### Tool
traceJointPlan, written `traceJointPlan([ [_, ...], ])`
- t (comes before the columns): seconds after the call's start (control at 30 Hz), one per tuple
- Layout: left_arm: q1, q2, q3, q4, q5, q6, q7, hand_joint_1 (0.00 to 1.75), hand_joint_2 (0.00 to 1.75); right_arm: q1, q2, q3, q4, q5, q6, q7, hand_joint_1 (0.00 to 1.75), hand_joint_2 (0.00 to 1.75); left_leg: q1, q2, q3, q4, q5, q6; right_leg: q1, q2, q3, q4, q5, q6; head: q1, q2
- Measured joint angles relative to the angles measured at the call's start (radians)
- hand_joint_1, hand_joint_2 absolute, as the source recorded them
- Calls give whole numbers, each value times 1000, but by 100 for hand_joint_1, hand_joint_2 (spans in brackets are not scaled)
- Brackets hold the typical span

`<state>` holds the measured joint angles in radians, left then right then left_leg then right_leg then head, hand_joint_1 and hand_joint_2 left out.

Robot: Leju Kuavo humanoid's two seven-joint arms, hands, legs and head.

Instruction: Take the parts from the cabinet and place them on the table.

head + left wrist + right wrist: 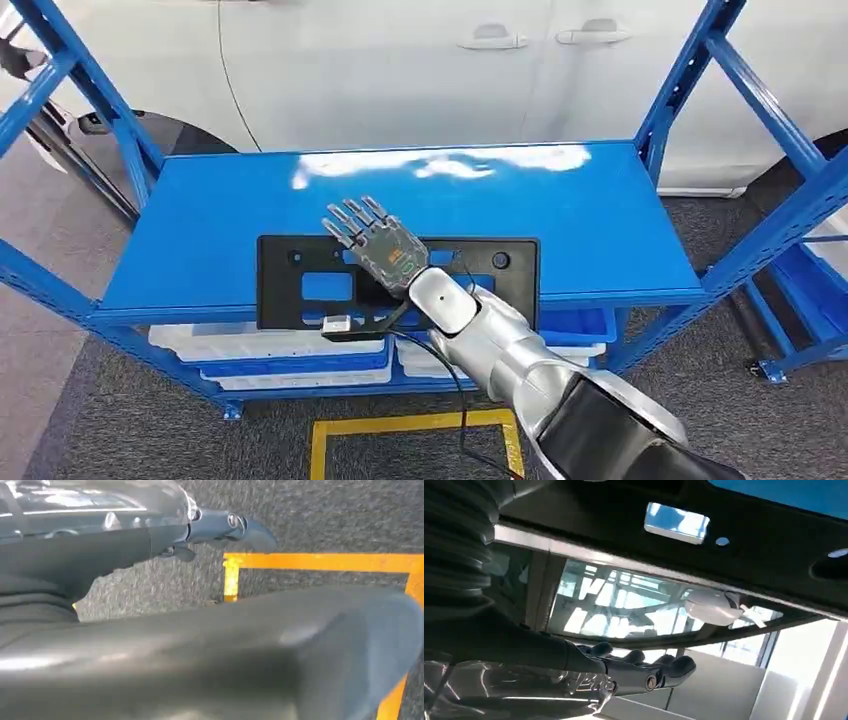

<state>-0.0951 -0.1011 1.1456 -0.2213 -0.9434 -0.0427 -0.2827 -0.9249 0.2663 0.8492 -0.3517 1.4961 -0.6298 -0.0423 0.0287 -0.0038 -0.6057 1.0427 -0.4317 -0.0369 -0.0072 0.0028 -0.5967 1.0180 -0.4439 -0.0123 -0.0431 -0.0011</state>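
Silver right arm [520,360] reaches out; my right hand [375,240] lies flat, fingers spread, on the black bracket plate [290,290] overhanging the blue shelf [600,220]; pressing could tip it off

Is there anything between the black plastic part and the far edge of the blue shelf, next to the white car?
No. In the head view, that stretch of the blue shelf behind the black plastic part is bare, showing only light reflections.

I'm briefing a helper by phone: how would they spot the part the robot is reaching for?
Find the blue shelf in front of the white car. At its front edge lies a flat black plate, partly under the right hand; it alone is black, with rectangular cut-outs.
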Motion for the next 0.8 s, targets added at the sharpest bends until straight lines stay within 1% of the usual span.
traceJointPlan([
  [0.03, -1, 0, 0, 0, 0, -1, 0, 0, 0, -5, -2, 0, 1, -6, -1, 0, 0, 175, -8, -1, 11, -17, -7, 6, 7, 1, -7, 6, 0, 6, 0, 0],
  [0.07, -2, 0, 0, 0, 0, -1, 1, 0, 0, -7, -2, -2, 1, -8, -2, 0, 0, 175, -7, -3, 5, -15, -9, 17, 8, 2, -11, 5, 3, 12, 0, 0],
  [0.1, 0, 0, 0, 0, 0, -2, 1, 0, 0, -7, -2, -3, 1, -10, -2, -2, 0, 175, -8, -3, 4, -16, -9, 20, 7, 2, -11, 3, 4, 14, 0, 0],
  [0.13, 2, 0, 0, 0, 0, -3, 1, 0, 0, -8, -2, -3, 1, -10, -2, -3, 0, 175, -10, -3, 3, -16, -9, 26, 6, 1, -10, 0, 6, 19, 0, 0],
  [0.17, 1, 0, 0, 0, 0, -6, 1, 0, 0, -10, -3, -4, 1, -12, 0, -8, 0, 175, -6, -3, 5, -22, -5, 34, 6, 2, -9, 2, 3, 27, 0, 0],
  [0.2, 0, 0, 0, 0, 0, -10, 1, 0, 0, -12, -4, -4, 1, -12, 2, -15, 0, 175, -5, -2, 8, -27, -1, 41, 0, 1, -13, 17, -11, 32, 0, 0],
  [0.23, -2, 0, 0, 0, 0, -12, 1, 0, 0, -18, -5, -4, 1, -12, 7, -19, 0, 175, -5, -1, 7, -27, -1, 48, 1, 0, -36, 61, -42, 34, 0, 0],
  [0.27, -6, 1, 0, 0, 0, -15, 1, 0, 0, -21, -5, -4, 1, -12, 16, -24, 0, 175, -7, -1, 7, -27, -1, 52, 1, 1, -70, 135, -80, 35, 0, 0],
  [0.3, -9, 1, 0, 0, 0, -16, 1, 0, 0, -21, -6, -4, 1, -12, 27, -31, 0, 175, -8, 0, 7, -27, -2, 53, 1, 1, -114, 229, -118, 37, 0, 0],
  [0.33, -10, 2, 0, 0, -1, -16, 1, 0, 0, -19, -8, -4, 2, -10, 34, -37, 0, 175, -9, 0, 7, -27, -2, 54, 1, 1, -146, 293, -138, 37, 0, 0],
  [0.37, -10, 2, 0, 0, -1, -16, 1, 0, 0, -15, -11, -3, 2, -8, 43, -38, 0, 175, -9, -1, 7, -27, -2, 54, 1, 1, -167, 331, -140, 38, 0, 0],
  [0.4, -10, 2, 0, 0, -1, -16, 1, 0, 0, -16, -13, -3, 2, -6, 49, -38, 0, 175, -10, -2, 8, -26, -2, 54, 1, 1, -161, 307, -110, 36, 0, 0],
  [0.43, -10, 2, 0, 0, -2, -16, 3, 0, 0, -21, -15, -3, 2, -5, 53, -38, 0, 175, -10, -2, 11, -26, -3, 54, 1, 1, -132, 244, -70, 32, 0, 0],
  [0.47, -10, 1, 0, 0, -2, -16, 3, 0, 0, -22, -16, -2, 2, -3, 55, -38, 0, 175, -10, -3, 14, -26, -4, 52, 2, 1, -89, 155, -24, 27, 0, 0],
  [0.5, -10, 1, 0, 0, -2, -16, 3, 0, 0, -22, -18, -2, 2, -3, 55, -38, 0, 175, -10, -3, 16, -26, -6, 49, 3, 1, -43, 60, 17, 20, 0, 0],
  [0.53, -11, 0, 0, 0, -2, -16, 3, 0, 0, -22, -19, -2, 2, -2, 56, -38, 0, 175, -15, -4, 13, -23, -9, 45, 8, 1, -21, 11, 14, 14, 0, 0],
  [0.57, -11, 0, 0, 0, -2, -16, 4, 0, 0, -24, -19, -2, 1, -2, 56, -38, 0, 175, -17, -4, 11, -23, -9, 40, 10, -1, -22, 5, 14, 15, 0, 0],
  [0.63, -10, 0, 0, 0, -2, -16, 4, 0, 0, -23, -23, -2, 0, -2, 56, -38, 0, 175, -15, -3, 14, -29, -7, 28, 12, 3, -23, 4, 14, 9, 0, 0],
  [0.67, -11, 0, 0, 0, -2, -16, 5, 0, 0, -24, -24, -2, 0, -2, 57, -38, 0, 175, -15, -3, 16, -31, -7, 22, 10, 3, -21, -1, 17, 3, 0, 0],
  [0.7, -11, 2, 0, 0, -2, -15, 5, 0, 0, -25, -24, -2, -1, -2, 59, -36, 0, 175, -12, -2, 14, -24, -16, 18, 1, 1, -13, -12, 22, -4, 0, 0],
  [0.73, -11, 2, 0, 0, -2, -14, 5, 0, 0, -27, -24, -2, -1, -2, 61, -36, 0, 175, -13, -2, 3, 6, -38, 14, 0, 0, -9, -15, 22, -8, 0, 0],
  [0.77, -12, 2, 0, 0, -2, -14, 5, 0, 0, -28, -24, -2, -1, -2, 67, -35, 0, 175, -12, -2, -27, 72, -77, 10, 1, 0, -9, -15, 21, -11, 0, 0],
  [0.8, -11, 2, 0, 0, -2, -15, 5, 0, 0, -26, -25, -2, -1, -2, 73, -35, 0, 175, -10, -2, -66, 155, -114, 6, 2, 0, -8, -14, 21, -12, 0, 0],
])
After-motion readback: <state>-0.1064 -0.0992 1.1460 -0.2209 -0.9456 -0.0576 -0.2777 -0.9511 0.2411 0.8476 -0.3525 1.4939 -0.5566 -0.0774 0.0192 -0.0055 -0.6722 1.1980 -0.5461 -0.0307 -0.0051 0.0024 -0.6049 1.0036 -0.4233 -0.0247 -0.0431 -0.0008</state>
